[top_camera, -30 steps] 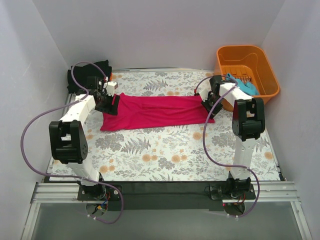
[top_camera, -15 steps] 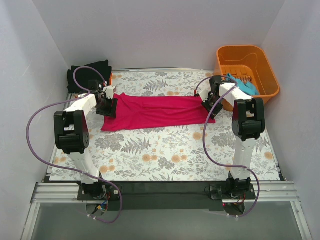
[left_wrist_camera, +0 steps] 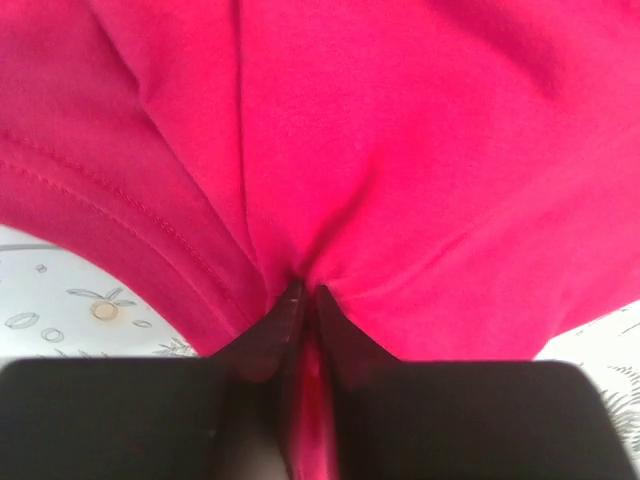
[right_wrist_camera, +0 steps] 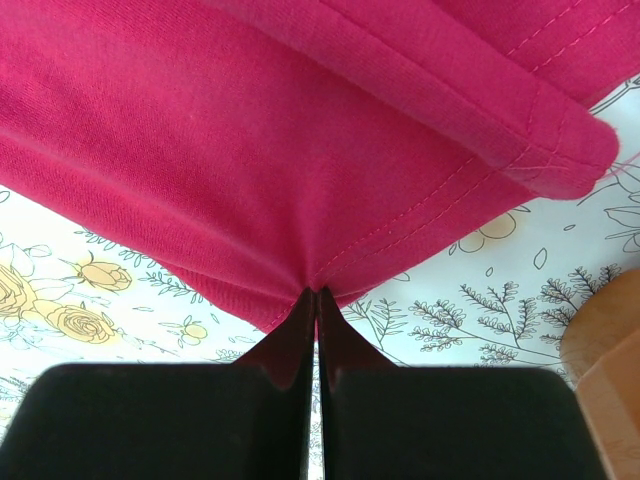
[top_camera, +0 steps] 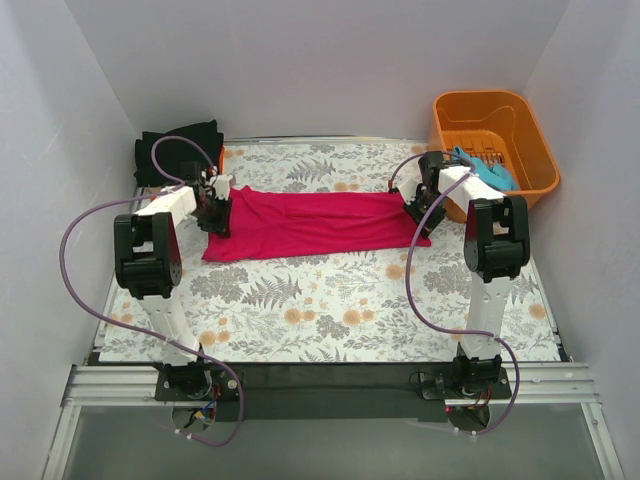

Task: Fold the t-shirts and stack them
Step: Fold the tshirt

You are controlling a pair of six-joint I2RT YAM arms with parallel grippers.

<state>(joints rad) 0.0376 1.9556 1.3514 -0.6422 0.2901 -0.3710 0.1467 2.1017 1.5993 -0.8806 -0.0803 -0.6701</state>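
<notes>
**Near field.** The floral tablecloth (top_camera: 330, 305) spreads in front of the arm bases.

**Mid-table.** The magenta-pink t-shirt (top_camera: 310, 222) lies flat as a long band running left to right. Its doubled hems suggest it is already folded lengthwise. The left gripper (left_wrist_camera: 303, 292) has its jaws closed on a pinch of cloth at the band's left end. The right gripper (right_wrist_camera: 313, 295) is likewise closed on the hemmed edge at the right end. Gathers radiate from each pinch.

**Judged handling.** The shirt is a light, limp knit with no stiffness. It will sag between two holds and drag on the tablecloth. It is best taken at edges or corners, through all layers, with both ends carried together. A shallow pinch could shed the lower layer.

**Far field.** A folded black t-shirt (top_camera: 180, 150) sits at the far left corner. At the far right is an orange plastic basket (top_camera: 540, 150), with the teal-blue t-shirt (top_camera: 488, 170) draped over its near-left rim.
</notes>
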